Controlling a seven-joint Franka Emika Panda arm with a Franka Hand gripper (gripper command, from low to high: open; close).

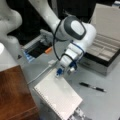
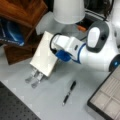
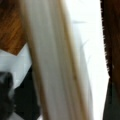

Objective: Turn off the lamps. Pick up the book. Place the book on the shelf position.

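We see the shelf (image 1: 15,95) at far left in a front view, dark wood w/ glossy top, nothing on it yet. The book (image 1: 58,97) sits right beside it, tilted, spiral edge facing the shelf. The gripper (image 1: 64,72) is at the book's far edge, still closing on it as far as we can judge; the wrist view shows the book's (image 3: 53,62) page edge filling the frame btwn brown wood on both sides. So pickup isn't done yet, nor is placing. The lamp (image 2: 68,11) shade appears white at a front view's top; we can't tell if it's off.

Surface: grey table (image 1: 100,105), a pen (image 1: 92,87) right of the book, a grey compartment box (image 1: 105,53) at far right. Room behind is dark.
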